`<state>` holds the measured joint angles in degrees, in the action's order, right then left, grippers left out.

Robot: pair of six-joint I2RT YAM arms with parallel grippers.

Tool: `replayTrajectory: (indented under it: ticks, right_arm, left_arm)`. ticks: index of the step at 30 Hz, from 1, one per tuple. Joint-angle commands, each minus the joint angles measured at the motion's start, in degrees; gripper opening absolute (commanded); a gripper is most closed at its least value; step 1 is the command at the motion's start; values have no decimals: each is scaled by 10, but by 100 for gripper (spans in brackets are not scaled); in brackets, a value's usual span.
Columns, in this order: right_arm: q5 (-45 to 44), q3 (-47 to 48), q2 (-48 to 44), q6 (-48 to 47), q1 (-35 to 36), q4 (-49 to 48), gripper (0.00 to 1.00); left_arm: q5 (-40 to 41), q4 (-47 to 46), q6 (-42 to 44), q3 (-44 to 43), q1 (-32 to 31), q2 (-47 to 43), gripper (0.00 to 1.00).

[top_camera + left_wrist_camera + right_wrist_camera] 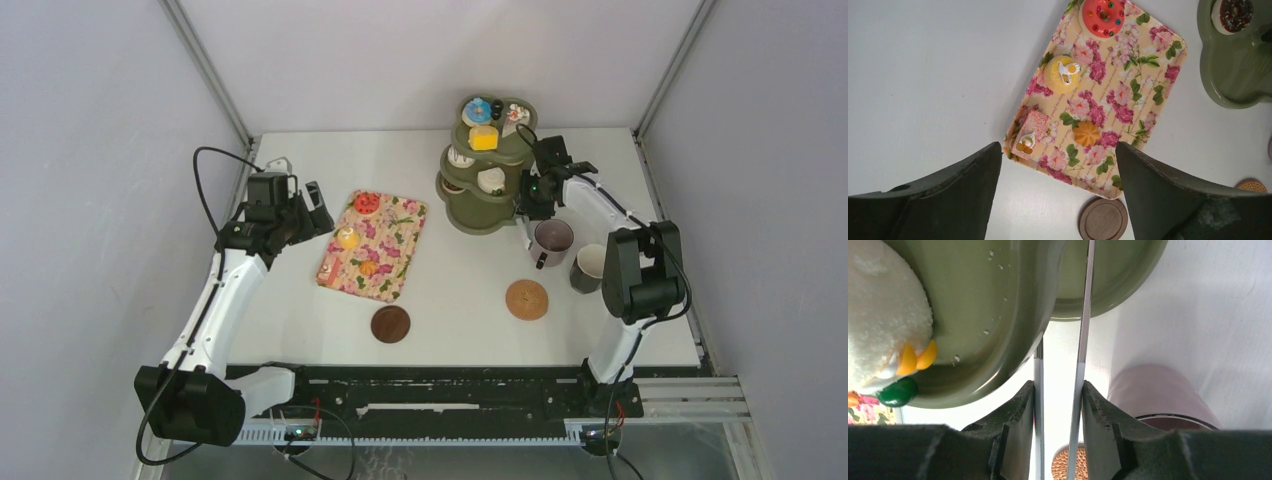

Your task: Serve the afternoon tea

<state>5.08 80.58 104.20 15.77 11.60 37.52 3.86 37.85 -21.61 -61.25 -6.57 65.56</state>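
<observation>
left jaws: wide, empty, at 10 o'clock of floral tray (405,235) | right jaws: narrow, gripping tongs (1083,340) beside green tiered stand (480,205) | red donut (366,203) on tray's 12 o'clock end | yellow cube (484,138) on stand's top tier | mauve mug (552,240) on table, 4 o'clock of stand | green mug (590,267) just at its 4 o'clock

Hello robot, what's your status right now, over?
Left gripper jaws open near tray of pastries. Right gripper jaws clamped on tongs beside green stand. Mauve mug close by.

White table (460,290) within plain pale grey walls (430,60), soft even light.
</observation>
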Motion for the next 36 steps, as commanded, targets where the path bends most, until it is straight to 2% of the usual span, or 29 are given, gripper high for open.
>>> replayTrajectory:
  ticks: [1, 20, 30, 36]
  right_arm:
    - [6, -5, -45, -3, 8, -19, 43]
    - [-5, -74, -134, -7, 13, 11, 47]
    - [-4, -143, -257, -4, 19, 42, 47]
    - [9, -178, -345, -15, 61, 71, 45]
  left_arm:
    - [-3, -11, -4, 3, 4, -11, 88]
    - [-5, -12, -4, 6, 4, -18, 88]
    - [-10, -15, -5, 6, 4, -17, 88]
    - [-14, -15, -8, 4, 4, -17, 88]
